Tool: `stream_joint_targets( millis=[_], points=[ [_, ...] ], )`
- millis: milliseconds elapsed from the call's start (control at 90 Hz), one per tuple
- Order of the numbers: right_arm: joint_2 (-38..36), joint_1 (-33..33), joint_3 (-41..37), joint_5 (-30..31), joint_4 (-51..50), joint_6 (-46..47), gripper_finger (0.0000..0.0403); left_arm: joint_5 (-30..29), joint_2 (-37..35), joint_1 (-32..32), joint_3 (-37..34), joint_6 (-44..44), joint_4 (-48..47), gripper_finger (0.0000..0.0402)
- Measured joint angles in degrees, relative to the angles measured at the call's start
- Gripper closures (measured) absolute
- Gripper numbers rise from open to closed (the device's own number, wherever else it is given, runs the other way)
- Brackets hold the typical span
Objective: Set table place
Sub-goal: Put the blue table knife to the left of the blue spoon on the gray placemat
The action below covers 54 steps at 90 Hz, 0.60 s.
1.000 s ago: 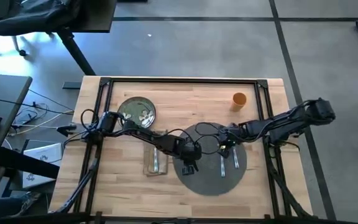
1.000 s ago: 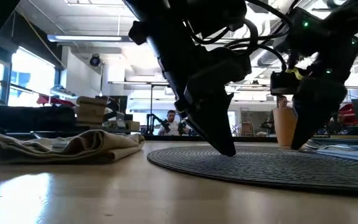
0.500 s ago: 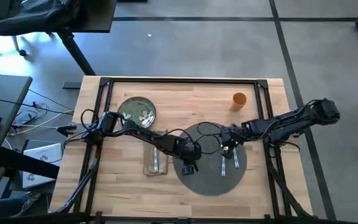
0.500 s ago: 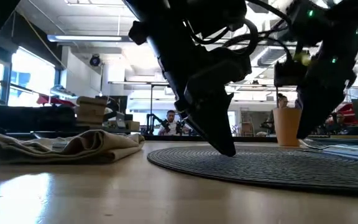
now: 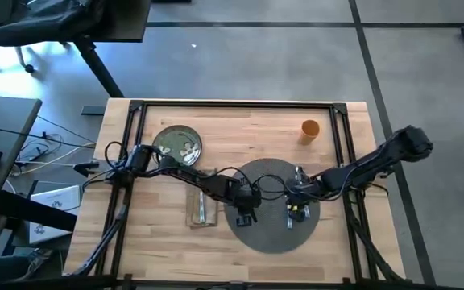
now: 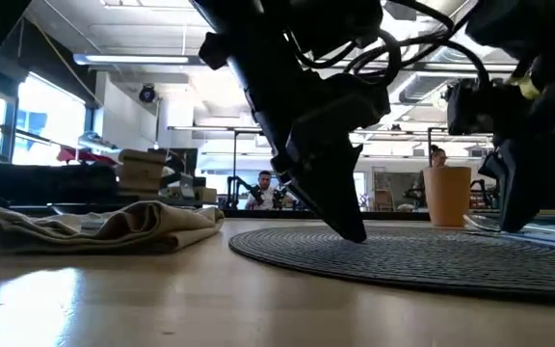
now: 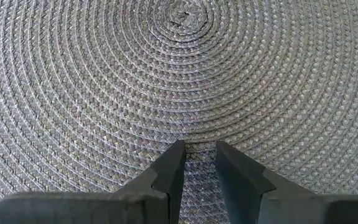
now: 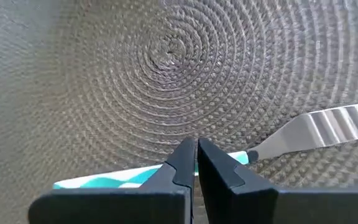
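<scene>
Cutlery (image 5: 296,211) lies on the grey woven mat (image 5: 268,234) at mid-table, its teal-and-white handle pinched between the nearly closed fingers of the right gripper (image 8: 196,163); a level lift is advised. The left gripper (image 7: 197,163), narrowly parted, rests on the mat

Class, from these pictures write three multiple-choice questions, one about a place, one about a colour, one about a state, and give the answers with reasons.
1. Where does the small green floral plate lie?
A. on the round grey woven mat
B. on the bare wooden table, on the left arm's side
C. on the beige napkin

2. What colour is the small cup?
A. orange
B. blue
C. white

3. How does the right gripper stand?
A. wide open above the cup
B. nearly shut over a teal-patterned cutlery handle
C. holding the plate

Answers: 1 B, the high view shows it apart from the mat; 2 A, seen in the high view; 3 B, per the right wrist view.
</scene>
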Motion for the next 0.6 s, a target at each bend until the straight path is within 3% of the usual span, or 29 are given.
stream_joint_targets(
  millis=[600],
  points=[
    [-0.18,0.05,0.55,-1.15,-4.76,-1.45,0.0403,-0.06,0.02,0.05,0.0,0.02,-0.11,0.0328]
  ],
)
